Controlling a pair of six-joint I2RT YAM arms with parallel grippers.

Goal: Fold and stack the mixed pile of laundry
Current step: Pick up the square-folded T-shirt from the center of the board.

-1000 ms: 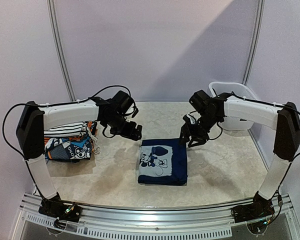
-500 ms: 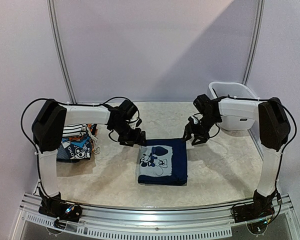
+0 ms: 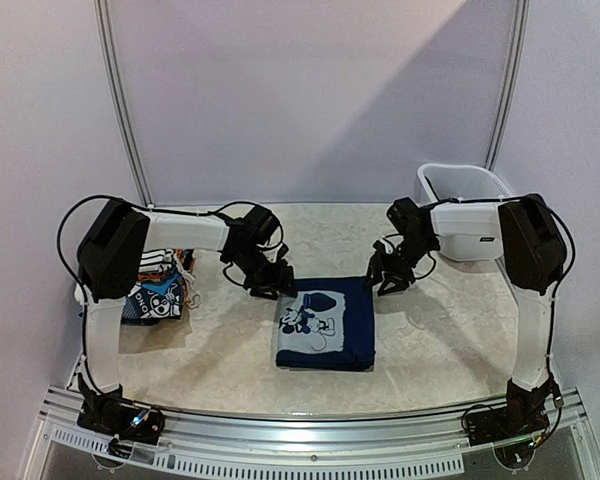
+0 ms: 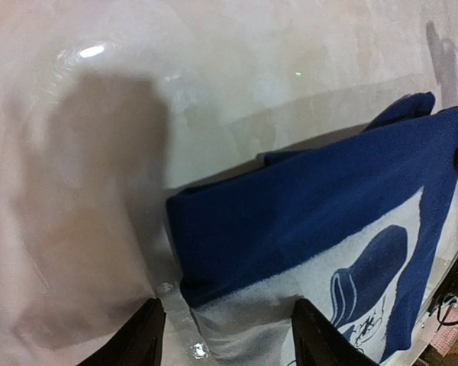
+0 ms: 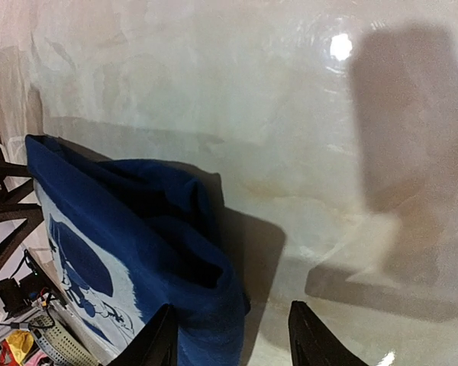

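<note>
Pale marbled table (image 3: 430,340) fills the view from the arm bases to the back wall, and near its middle lies the navy garment (image 3: 326,323), folded into a neat rectangle with a white cartoon print facing up. Both grippers sit low at its far edge. At the far left corner is the left gripper (image 3: 270,284); in the wrist view its fingers (image 4: 141,343) stand apart, one on each side of that corner, with the blue cloth and the pale edge of the print lying between them and no squeeze on the fabric visible. At the far right corner is the right gripper (image 3: 385,278), jaws likewise parted, and its wrist view shows the bunched folded corner just inside one of the fingers (image 5: 162,339), the other over bare table. Off to the left, well apart from the garment, rests a folded stack (image 3: 155,290) of striped and blue cartoon-print cloth. Farther back on the right stands a white tub (image 3: 465,190) against the wall.
</note>
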